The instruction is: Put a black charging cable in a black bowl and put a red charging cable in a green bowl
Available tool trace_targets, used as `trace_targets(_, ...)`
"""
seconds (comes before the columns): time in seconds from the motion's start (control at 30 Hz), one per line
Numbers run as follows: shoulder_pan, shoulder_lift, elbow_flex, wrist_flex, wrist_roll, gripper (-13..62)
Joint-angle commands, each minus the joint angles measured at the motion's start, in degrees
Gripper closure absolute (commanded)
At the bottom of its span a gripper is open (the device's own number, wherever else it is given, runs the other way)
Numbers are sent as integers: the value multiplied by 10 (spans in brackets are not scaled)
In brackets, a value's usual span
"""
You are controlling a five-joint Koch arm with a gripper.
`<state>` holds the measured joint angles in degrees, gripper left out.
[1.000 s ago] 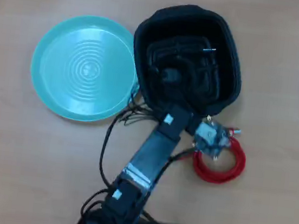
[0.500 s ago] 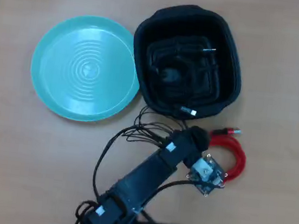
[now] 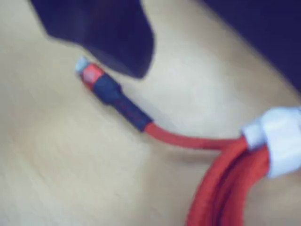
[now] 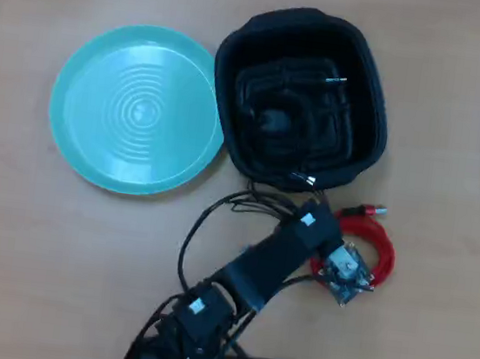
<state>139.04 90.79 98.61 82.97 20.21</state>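
Overhead view is showing the gripper (image 4: 345, 264) hanging over the red cable (image 4: 377, 252), its head covering the coil's 9 o'clock side; whether the jaws are spread or closed cannot be told from here. Wrist view is showing one dark, blurred jaw (image 3: 113, 35) at 12 o'clock, hovering just above the red cable (image 3: 221, 188), whose dark-sleeved plug (image 3: 101, 84) is pointing toward 10 o'clock on the wooden table (image 3: 56, 169). A white tie (image 3: 277, 139) is binding the coil at 3 o'clock. Only that one jaw is showing, so its opening stays unclear. Overhead, the black bowl (image 4: 369, 90) is sitting at 12 o'clock from the gripper, with the black cable (image 4: 297, 108) lying inside it. The green bowl (image 4: 137, 107) is resting at 10 o'clock, touching the black bowl's rim.
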Motion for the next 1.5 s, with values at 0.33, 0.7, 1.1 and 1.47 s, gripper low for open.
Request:
trace_targets(0.33, 68, -63, -22, -90, -17, 24)
trace_targets(0.7, 63, -105, -14, -85, -13, 26)
trace_targets(1.1, 66, -169, -15, -67, 99, 30)
trace_targets(1.47, 62, -171, -21, -38, 103, 30)
